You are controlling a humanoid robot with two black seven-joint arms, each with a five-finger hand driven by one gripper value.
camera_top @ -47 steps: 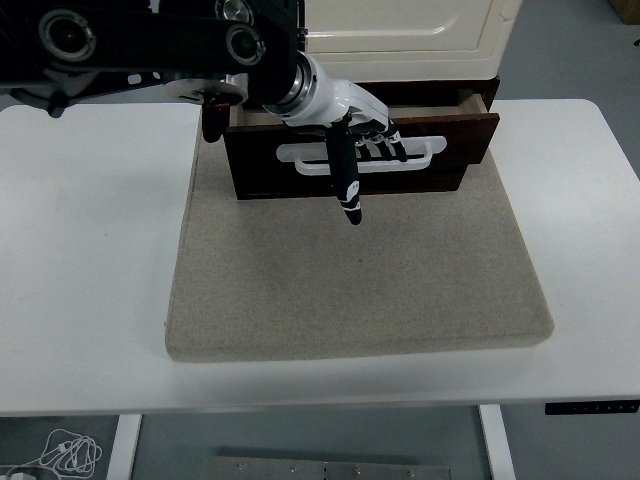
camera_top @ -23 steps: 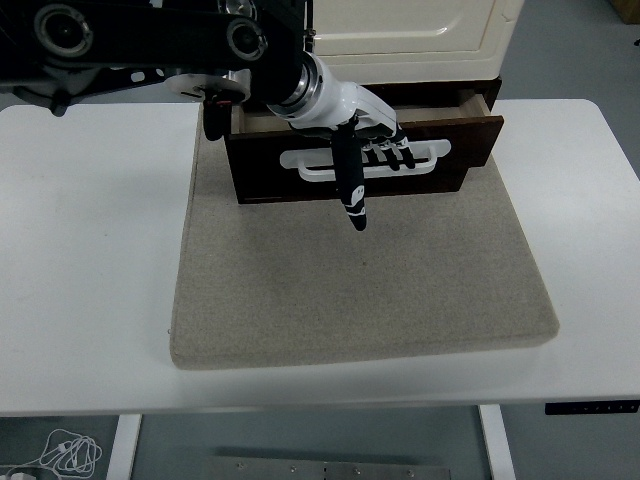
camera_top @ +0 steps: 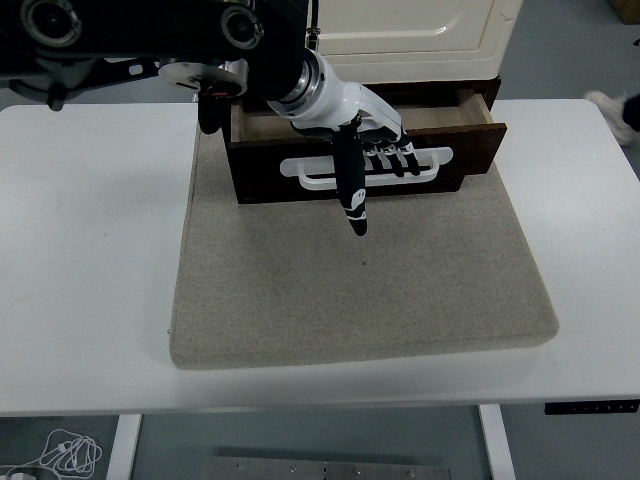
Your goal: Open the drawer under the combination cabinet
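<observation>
A cream cabinet (camera_top: 400, 25) stands at the back of the table with a dark wooden drawer (camera_top: 262, 175) under it, pulled partly out. The drawer front carries a white bar handle (camera_top: 310, 171). My left hand (camera_top: 372, 150) reaches in from the upper left and its black-and-white fingers (camera_top: 395, 158) are hooked behind that handle, while the thumb (camera_top: 350, 195) points down over the drawer front. The inside of the drawer is mostly hidden by my arm.
A grey felt mat (camera_top: 360, 280) lies under the cabinet and covers the table's middle. The white table (camera_top: 80, 260) shows on both sides. At the far right edge, off the table, a person's shoe (camera_top: 612, 108) is on the floor.
The drawer has slid a little further out toward me, more on its right side, drawn by my left hand on the handle. A shoe has appeared at the right edge.
</observation>
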